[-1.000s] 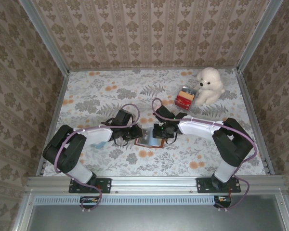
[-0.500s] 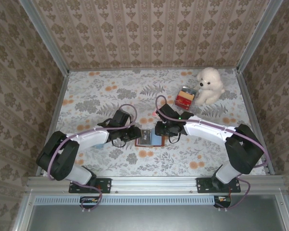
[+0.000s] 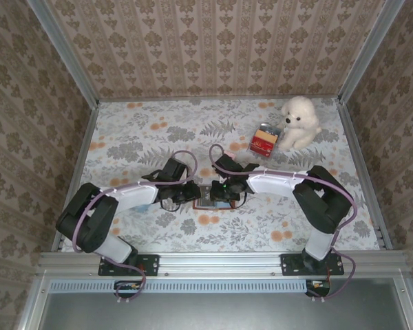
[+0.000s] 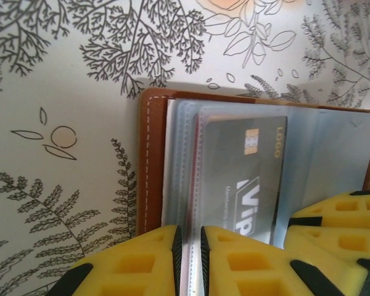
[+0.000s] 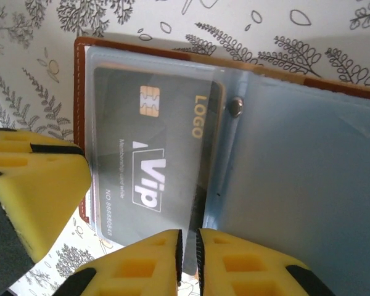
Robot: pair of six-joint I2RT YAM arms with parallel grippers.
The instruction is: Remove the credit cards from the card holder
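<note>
The brown card holder [image 3: 210,204] lies open on the flowered table, near the middle front. Its brown stitched edge [image 4: 151,160] frames clear plastic sleeves. A grey VIP credit card [image 4: 240,172] sits in one sleeve, also seen from the other side as the same credit card [image 5: 154,166]. My left gripper [image 4: 188,262] is slightly open at the edge of a clear sleeve. My right gripper [image 5: 188,262] is slightly open at the card's inner edge beside the blue page [image 5: 302,179]. Both grippers meet over the holder: left gripper [image 3: 193,194], right gripper [image 3: 218,194].
A white plush dog [image 3: 299,124] sits at the back right, with a small red box [image 3: 265,141] beside it. Walls with metal rails [image 3: 82,148] close off the table on three sides. The right gripper's yellow finger [image 4: 333,228] stands close to the left one.
My right gripper has shifted a little left over the holder, closer to the left gripper. The holder has stayed where it was.
</note>
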